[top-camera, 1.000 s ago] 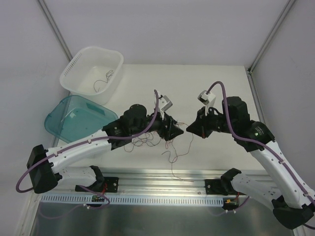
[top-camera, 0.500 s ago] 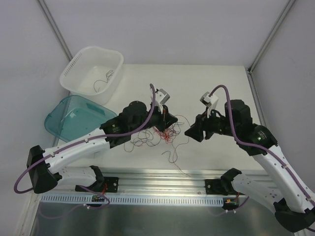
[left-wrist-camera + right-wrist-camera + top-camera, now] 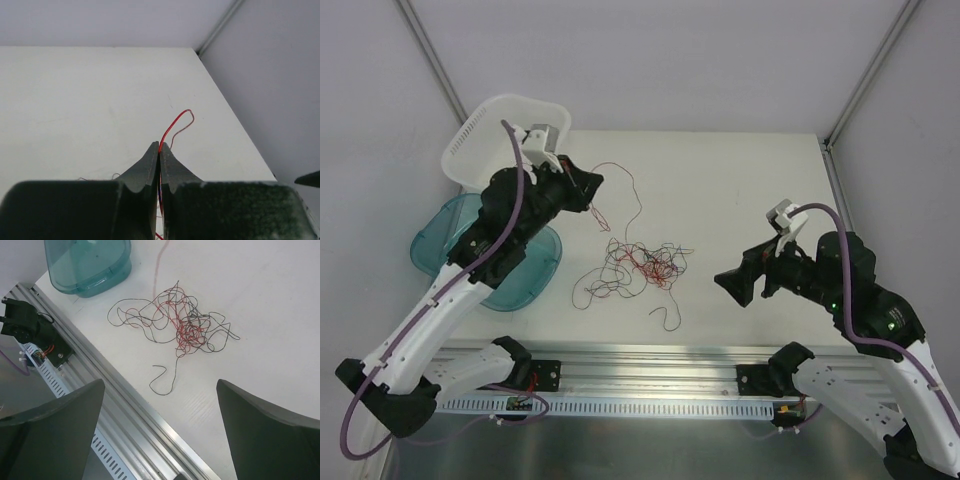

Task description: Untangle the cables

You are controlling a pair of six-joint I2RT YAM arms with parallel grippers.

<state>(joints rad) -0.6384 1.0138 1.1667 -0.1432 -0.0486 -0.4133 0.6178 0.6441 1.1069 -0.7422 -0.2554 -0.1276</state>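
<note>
Left end effector pinching cable, basket half-hidden

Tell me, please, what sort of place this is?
Probably a robot lab test cell: a left arm and a right arm mounted on an aluminium rail, a white table walled by plain panels.

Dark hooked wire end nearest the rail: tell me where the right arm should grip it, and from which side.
Grip the dark hooked end on its straight run, between the hook and the tangle. Come straight down from above, with the right gripper fingers astride the wire. It lies flat and alone there, so that is probably the cleanest pinch.
</note>
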